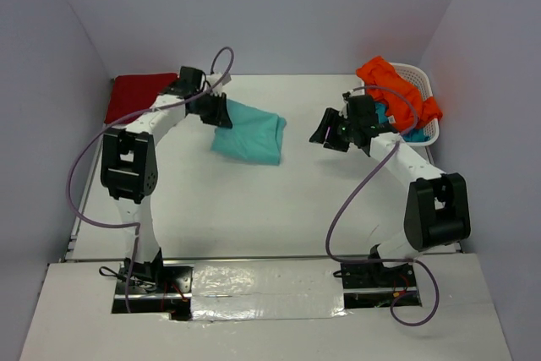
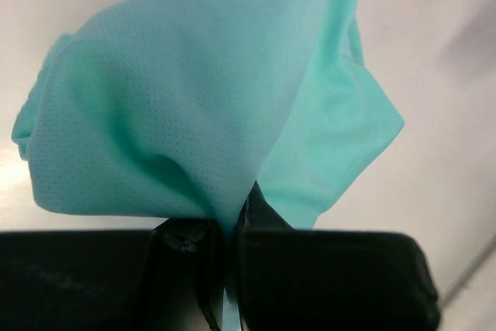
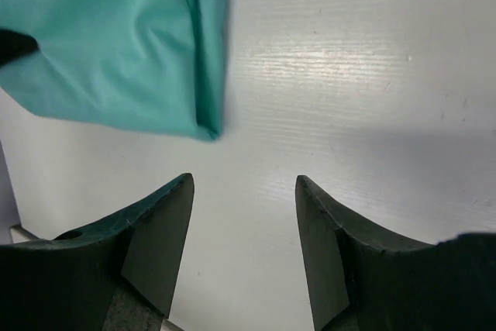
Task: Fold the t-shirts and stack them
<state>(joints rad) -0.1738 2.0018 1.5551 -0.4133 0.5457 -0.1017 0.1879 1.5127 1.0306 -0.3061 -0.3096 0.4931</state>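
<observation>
**Mint-aqua t-shirt** (image 1: 251,135): held in the air over the desk (image 1: 254,217), left of centre and partly doubled over. One edge is pinched and drawn up, and the rest hangs clear of the surface. Judged to be already folded and now being carried to the stack on the dark red t-shirt.

**Left end effector** (image 2: 229,230): clenched on the mint-aqua t-shirt. The left wrist view shows a thin fold of the mesh cloth caught between the fingers. The grip sits at the hem, probably so that the whole panel follows as it is carried.

**Right end effector** (image 3: 244,191): released, with the jaws apart and nothing between them. It hangs over bare desk just beside the shirt's free corner, not touching it. It appears to have no part in this move.

**Dark red t-shirt** (image 1: 135,95): lies flat at the far left corner of the desk, apart from the rest. Judged to be folded and to form the base of the stack.

**Orange t-shirt** (image 1: 396,84): crumpled and draped over the rim of the white mesh basket (image 1: 425,79) at far right. Not yet folded.

**Teal-blue t-shirt** (image 1: 412,134): in the basket beneath the orange one, mostly hidden. Not yet folded.
</observation>
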